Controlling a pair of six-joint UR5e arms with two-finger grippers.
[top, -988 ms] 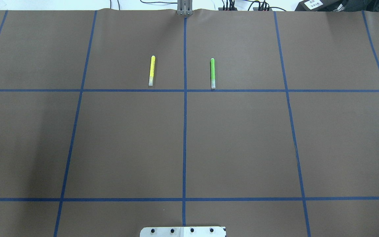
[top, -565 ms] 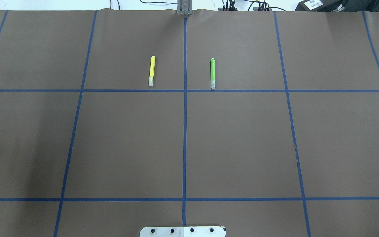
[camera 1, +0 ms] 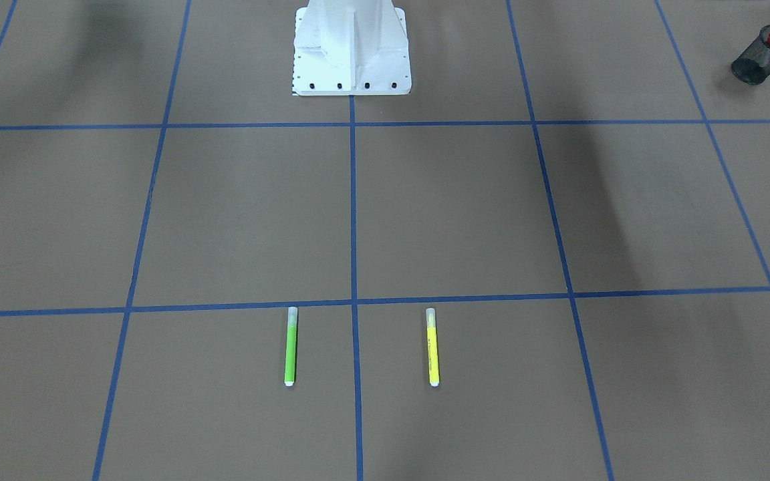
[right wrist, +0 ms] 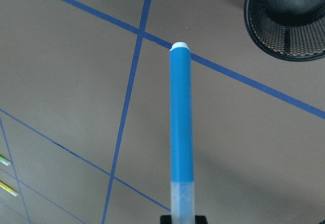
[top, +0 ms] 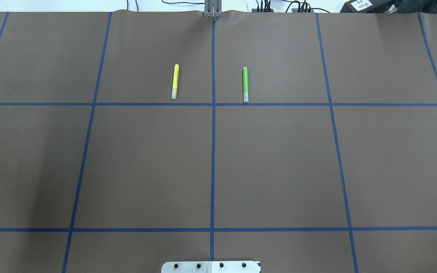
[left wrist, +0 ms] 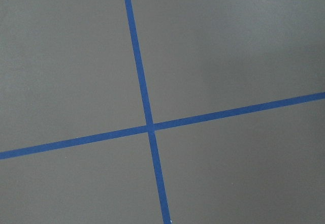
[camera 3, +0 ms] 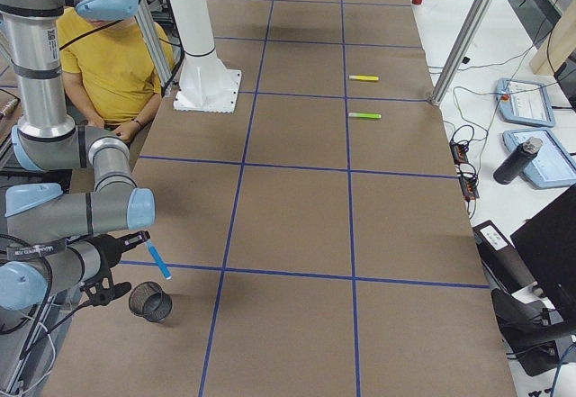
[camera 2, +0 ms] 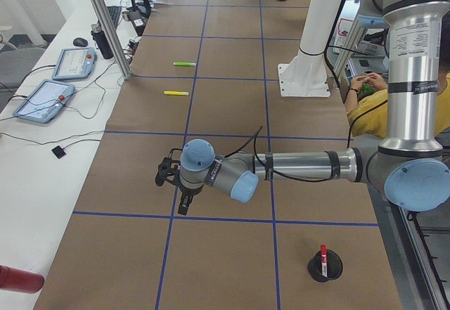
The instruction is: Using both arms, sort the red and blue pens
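Inventory:
- Arms: 2. L arm, R arm.
- Pens for sorting: 2. 1 red pen, 1 blue pen.
- Other markers: 2. 1 green marker, 1 yellow marker.
- Mesh cups: 2. L-side cup, R-side cup.
- Pedestal: 1.

R gripper: my jaws are clamped on the blue pen at its clear-cap end. The barrel sticks straight out from the jaws, white end farthest out, off the table. The R-side cup sits near, just beyond the pen's white end and off to one side.

L gripper: points down over a tape crossing. The jaws are wide apart. The L wrist cam shows only table and tape.

The red pen stands upright in the L-side cup, well apart from my L jaws.

Green and yellow markers lie flat and parallel, one each side of the center tape line, well apart from both sets of jaws.
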